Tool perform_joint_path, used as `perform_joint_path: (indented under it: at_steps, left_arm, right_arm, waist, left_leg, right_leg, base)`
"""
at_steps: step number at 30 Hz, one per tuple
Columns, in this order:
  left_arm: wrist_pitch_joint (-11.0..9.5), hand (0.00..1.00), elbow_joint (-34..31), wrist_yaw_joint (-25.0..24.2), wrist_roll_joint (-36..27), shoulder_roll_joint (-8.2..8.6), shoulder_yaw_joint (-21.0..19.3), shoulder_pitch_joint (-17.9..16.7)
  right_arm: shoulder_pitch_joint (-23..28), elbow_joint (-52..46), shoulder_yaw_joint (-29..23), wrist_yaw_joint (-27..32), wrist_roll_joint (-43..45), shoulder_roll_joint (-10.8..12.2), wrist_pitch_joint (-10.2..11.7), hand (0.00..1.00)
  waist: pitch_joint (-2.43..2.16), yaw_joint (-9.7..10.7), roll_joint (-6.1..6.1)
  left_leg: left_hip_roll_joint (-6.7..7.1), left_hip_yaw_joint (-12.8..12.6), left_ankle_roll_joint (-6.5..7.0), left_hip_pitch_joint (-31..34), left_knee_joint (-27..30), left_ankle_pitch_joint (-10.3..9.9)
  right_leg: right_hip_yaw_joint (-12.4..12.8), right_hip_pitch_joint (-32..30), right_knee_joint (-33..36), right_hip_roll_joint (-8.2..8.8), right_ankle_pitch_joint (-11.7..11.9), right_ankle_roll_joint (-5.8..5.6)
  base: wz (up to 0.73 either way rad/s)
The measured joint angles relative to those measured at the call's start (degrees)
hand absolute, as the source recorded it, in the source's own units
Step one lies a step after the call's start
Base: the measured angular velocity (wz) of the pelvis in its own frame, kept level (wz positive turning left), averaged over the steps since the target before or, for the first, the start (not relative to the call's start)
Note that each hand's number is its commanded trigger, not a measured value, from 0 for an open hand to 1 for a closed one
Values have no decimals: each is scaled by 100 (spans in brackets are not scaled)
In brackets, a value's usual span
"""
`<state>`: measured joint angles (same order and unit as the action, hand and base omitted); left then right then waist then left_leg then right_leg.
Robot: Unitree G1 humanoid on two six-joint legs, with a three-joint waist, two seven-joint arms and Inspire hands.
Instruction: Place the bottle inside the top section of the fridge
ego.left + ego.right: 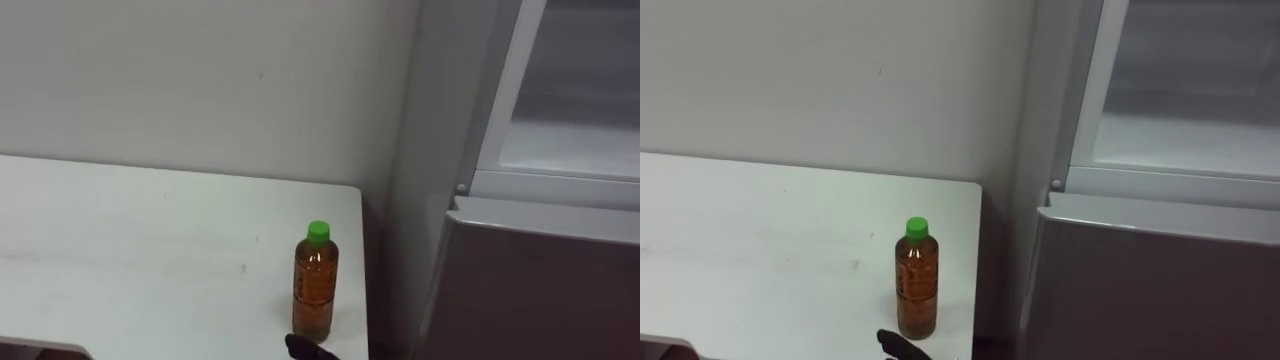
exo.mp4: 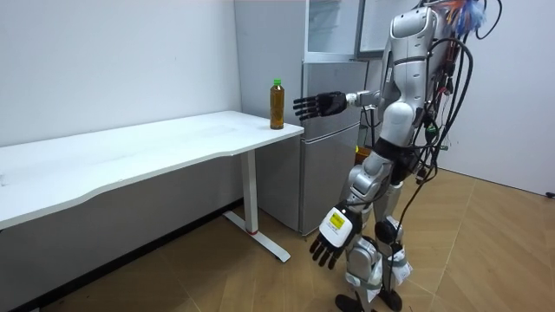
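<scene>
From where I stand, the worry is a knock. The clear plastic bottle of amber drink with a green cap stands upright at the corner of the white surface, close to the edge that faces the tall grey fridge, and it is tall and narrow. If the right hand arrives with its fingers spread as wide as they are now, a fingertip could tip the bottle over or push it off into the gap beside the fridge. That hand hovers empty at bottle height, just beside the bottle on the robot's side, not touching it. The left hand hangs slack by the thigh. The fridge's upper compartment looks open.
</scene>
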<state>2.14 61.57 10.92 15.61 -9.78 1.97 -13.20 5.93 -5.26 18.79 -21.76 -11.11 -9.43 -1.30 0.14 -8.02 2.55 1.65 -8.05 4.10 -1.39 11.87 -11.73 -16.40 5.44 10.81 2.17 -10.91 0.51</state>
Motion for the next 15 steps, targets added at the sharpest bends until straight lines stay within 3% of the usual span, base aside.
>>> perform_joint_path:
  at_steps: [15]
  left_arm:
    - [-35, 0, 81, 4, 25, -20, 123, 31]
  right_arm:
    - [-327, -481, -39, 504, -216, -55, 93, 0]
  waist:
    - [-16, -13, 20]
  left_leg:
    - [1, -40, 4, -30, -1, 12]
  right_leg:
    - [55, 23, -18, -30, 4, 5]
  base:
    - [0]
